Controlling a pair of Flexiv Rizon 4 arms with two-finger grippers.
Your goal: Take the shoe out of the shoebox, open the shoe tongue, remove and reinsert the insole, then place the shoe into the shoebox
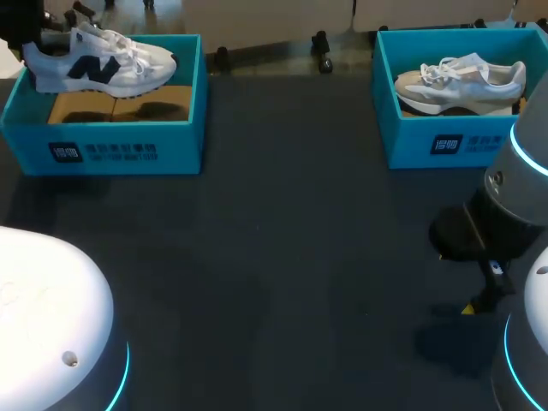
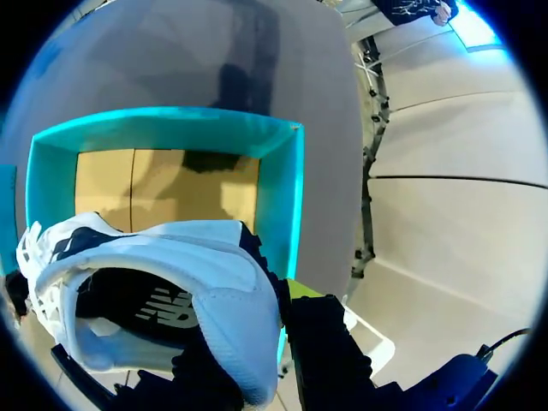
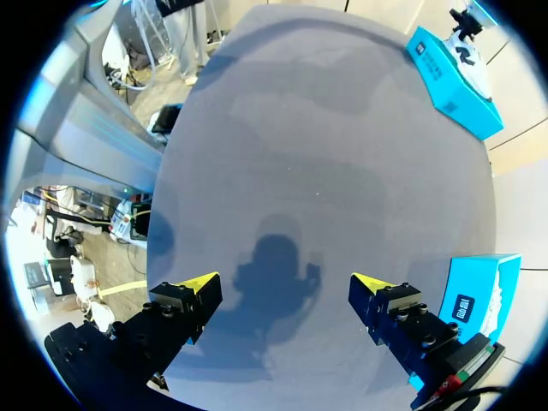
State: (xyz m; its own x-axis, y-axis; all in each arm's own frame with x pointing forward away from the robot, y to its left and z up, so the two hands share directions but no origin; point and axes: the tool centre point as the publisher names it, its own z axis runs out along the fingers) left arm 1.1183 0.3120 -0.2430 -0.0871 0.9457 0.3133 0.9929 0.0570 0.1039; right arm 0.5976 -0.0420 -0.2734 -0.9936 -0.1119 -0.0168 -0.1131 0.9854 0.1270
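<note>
Left hand (image 2: 265, 334) is clenched on the heel collar of the white shoe (image 1: 98, 62): one finger (image 2: 321, 342) outside the heel, the other down inside the opening. The shoe hangs over the open teal shoebox (image 1: 103, 150) at the far left corner of the surface (image 1: 282, 257), roughly level, with its heel at the box's outer end and its toe toward the wall nearer the middle. The sole looks clear of the cardboard liner (image 1: 86, 107) and casts a shadow on it. In the left wrist view the box sits straight under the shoe, with the liner visible past the shoe's side. Right hand (image 3: 285, 282) is released, fingers wide apart and nothing between them. It hovers over bare surface on the near right, with its shadow directly beneath. A second shoebox (image 1: 445, 145) stands at the far right corner with a pale second shoe (image 1: 462, 81) lying inside, toe toward the middle. In the right wrist view that box is just beside one finger, not touching. Both boxes are well apart, with dark surface between them.
</note>
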